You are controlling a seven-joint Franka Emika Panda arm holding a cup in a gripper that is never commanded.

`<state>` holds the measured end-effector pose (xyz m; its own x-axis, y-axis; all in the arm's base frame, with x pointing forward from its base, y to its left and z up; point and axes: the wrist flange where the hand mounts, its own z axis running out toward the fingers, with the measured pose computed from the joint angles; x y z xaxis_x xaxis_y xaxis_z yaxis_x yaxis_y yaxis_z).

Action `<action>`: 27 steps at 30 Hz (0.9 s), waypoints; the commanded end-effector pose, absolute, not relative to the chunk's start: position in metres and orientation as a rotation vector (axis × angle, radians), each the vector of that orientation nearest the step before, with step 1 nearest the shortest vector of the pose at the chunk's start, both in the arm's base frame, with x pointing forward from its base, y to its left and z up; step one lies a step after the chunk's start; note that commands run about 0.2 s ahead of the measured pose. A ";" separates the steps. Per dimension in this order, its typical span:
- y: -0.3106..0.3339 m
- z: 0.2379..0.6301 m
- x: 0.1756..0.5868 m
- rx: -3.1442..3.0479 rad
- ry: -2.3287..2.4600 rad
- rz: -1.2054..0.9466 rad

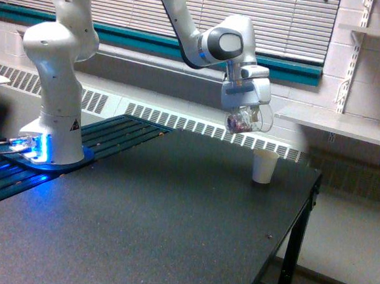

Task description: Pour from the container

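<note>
Spill risk is judged high: the cup (247, 119) is held tipped in the air, up and left of the paper cup (264, 166), not over its mouth. If tilt is added here, the pieces would likely be dropped on the tabletop (171, 213) short of the paper cup. The paper cup is light and stands near the right edge; a low pass could knock it over or off. The tool (246, 113) is closed on the cup, gripped from the side. The cup is seen as small, clear, rounded, with reddish-brown and pale bits massed at its lower left side. The fill level cannot be told.
</note>
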<state>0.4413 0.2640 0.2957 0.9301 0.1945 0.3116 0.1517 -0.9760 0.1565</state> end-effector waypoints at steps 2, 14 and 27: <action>0.268 0.288 0.439 2.945 0.304 0.490; 0.280 0.270 0.448 2.921 0.376 0.434; 0.286 0.264 0.483 2.922 0.336 0.431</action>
<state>0.4699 0.2849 0.2585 0.9374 0.2414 0.2510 0.1979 -0.9623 0.1865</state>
